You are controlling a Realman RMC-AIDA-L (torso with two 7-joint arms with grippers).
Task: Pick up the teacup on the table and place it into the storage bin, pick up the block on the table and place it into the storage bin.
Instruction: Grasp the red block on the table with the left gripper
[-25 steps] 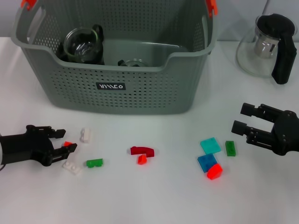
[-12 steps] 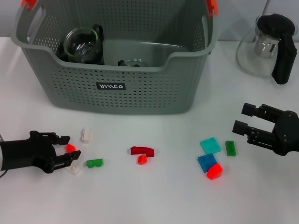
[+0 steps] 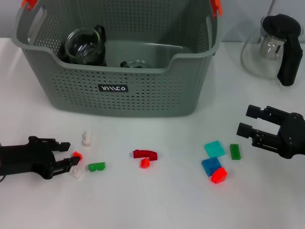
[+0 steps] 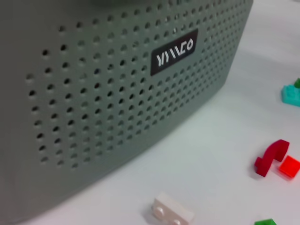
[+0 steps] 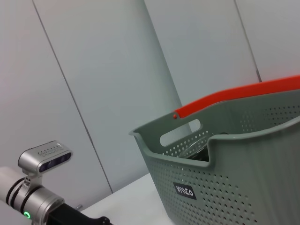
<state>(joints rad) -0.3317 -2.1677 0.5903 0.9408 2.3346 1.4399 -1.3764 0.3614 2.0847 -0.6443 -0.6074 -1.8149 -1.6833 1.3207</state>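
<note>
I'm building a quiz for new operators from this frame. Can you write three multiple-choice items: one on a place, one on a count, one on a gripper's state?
1. Where is the glass teacup?
A. On the table by the blocks
B. Inside the storage bin
C. In the right gripper

2. How many green blocks lie on the table?
A. Two
B. None
C. Five

3. What is the left gripper doing?
A. Hanging over the bin
B. Gripping the teapot
C. Low on the table, fingers around a small red block

Key: B, the cup shows behind the bin's wall; A, one at, one at; C, the red block sits between its fingertips.
</note>
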